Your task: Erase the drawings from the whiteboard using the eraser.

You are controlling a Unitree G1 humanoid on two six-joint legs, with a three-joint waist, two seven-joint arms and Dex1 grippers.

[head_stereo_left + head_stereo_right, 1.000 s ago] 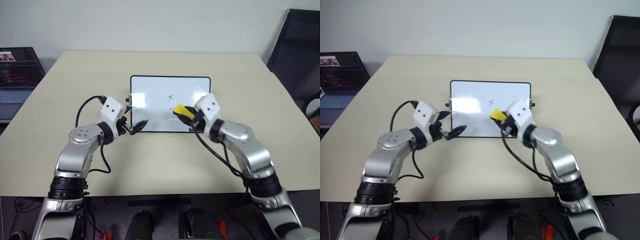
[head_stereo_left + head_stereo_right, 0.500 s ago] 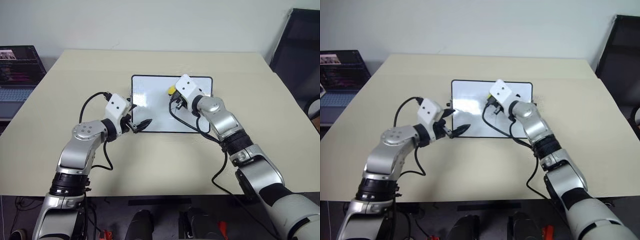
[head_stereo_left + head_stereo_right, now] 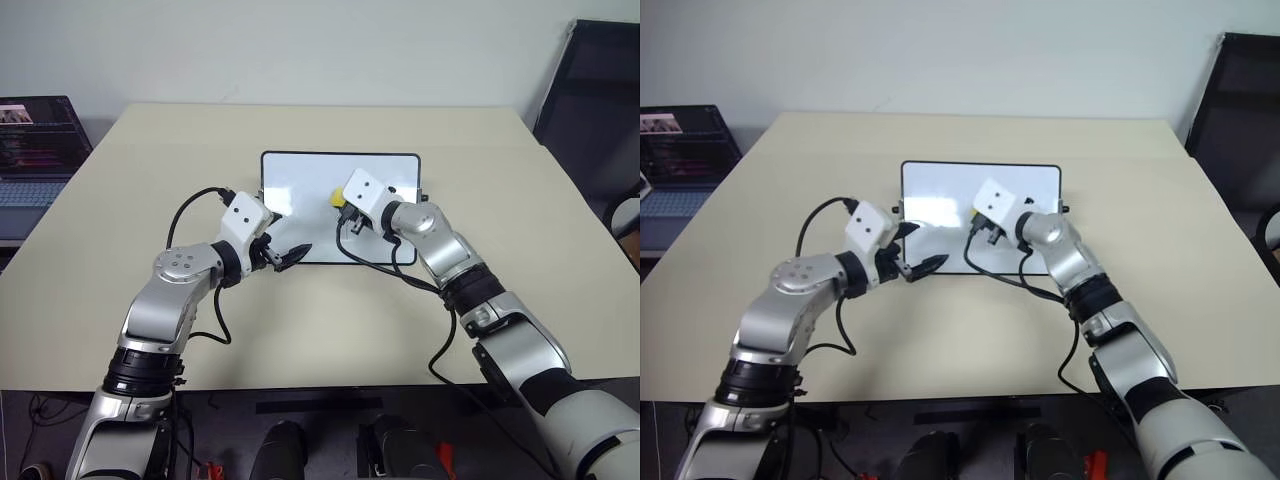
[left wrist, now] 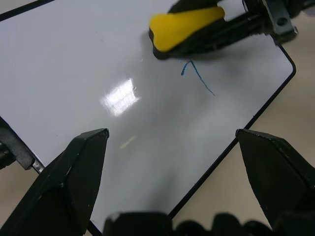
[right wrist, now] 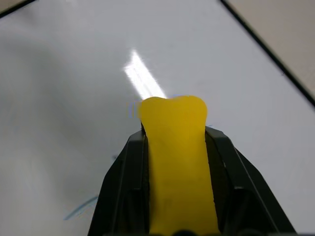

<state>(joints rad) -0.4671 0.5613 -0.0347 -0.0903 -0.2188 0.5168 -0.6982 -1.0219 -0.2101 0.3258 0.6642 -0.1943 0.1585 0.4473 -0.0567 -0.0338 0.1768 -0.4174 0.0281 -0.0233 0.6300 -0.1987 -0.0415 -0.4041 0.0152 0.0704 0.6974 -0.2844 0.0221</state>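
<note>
The whiteboard lies flat on the table, mid-far. My right gripper is shut on the yellow eraser, which rests on the middle of the board. In the right wrist view the eraser sits between the two black fingers, with faint blue drawings beside it. The left wrist view shows the eraser just above a thin blue stroke. My left gripper is open and holds nothing, at the board's near edge on its left side.
An open laptop stands off the table's far left corner. A dark chair stands at the far right. Bare beige table stretches between the board and the near edge. Black cables hang from both wrists.
My right arm stretched forward and carried the eraser from the board's near right part to its middle, where an x mark showed. The left gripper stays about where it was.
</note>
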